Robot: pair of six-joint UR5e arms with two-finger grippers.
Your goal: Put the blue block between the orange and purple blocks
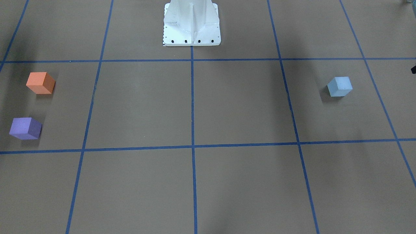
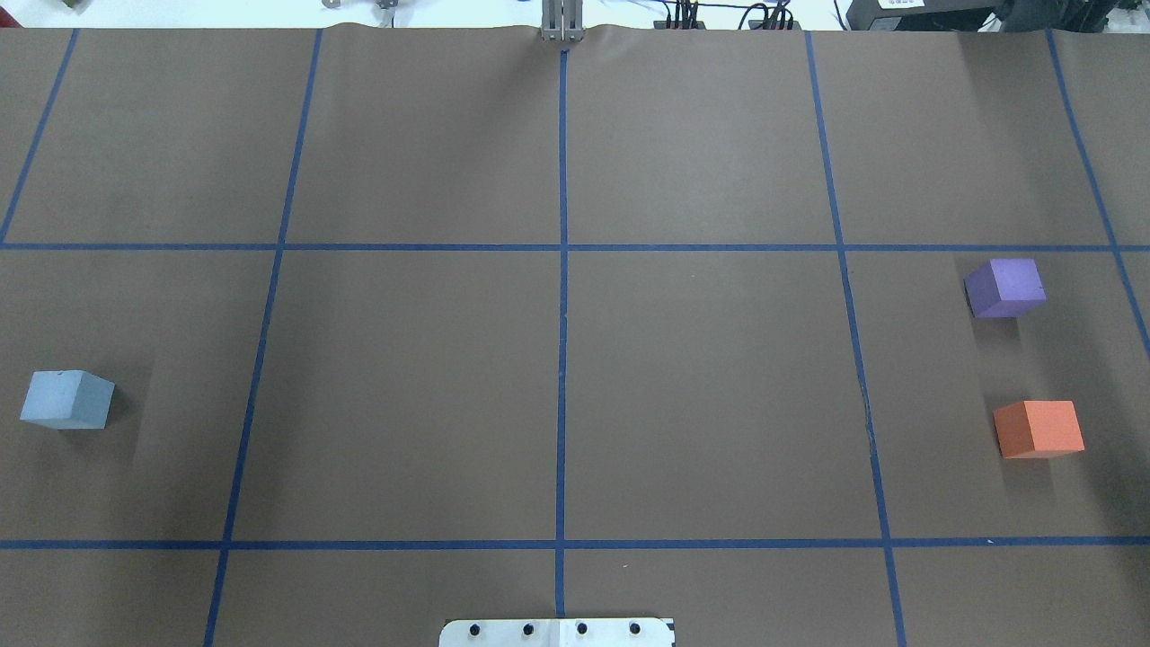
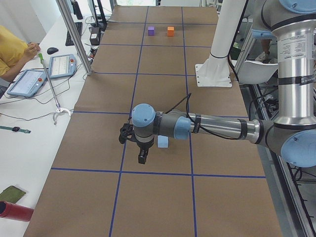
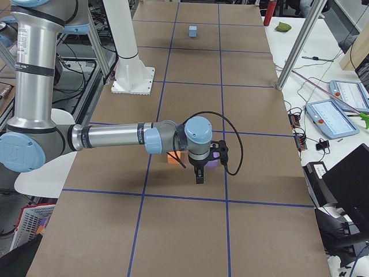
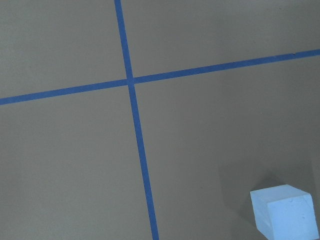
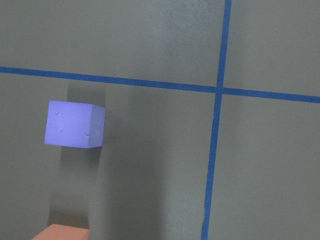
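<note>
Blue block square to grid lines

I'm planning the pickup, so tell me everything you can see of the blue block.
The blue block is a pale, matte cube, foam-like in look, with a few tiny specks on its top. It rests flat on one face on the brown paper of the table, alone in a taped grid square on the robot's left side, far from the orange block and purple block. Only the table touches it; the left gripper hangs nearby, not around it.
</note>
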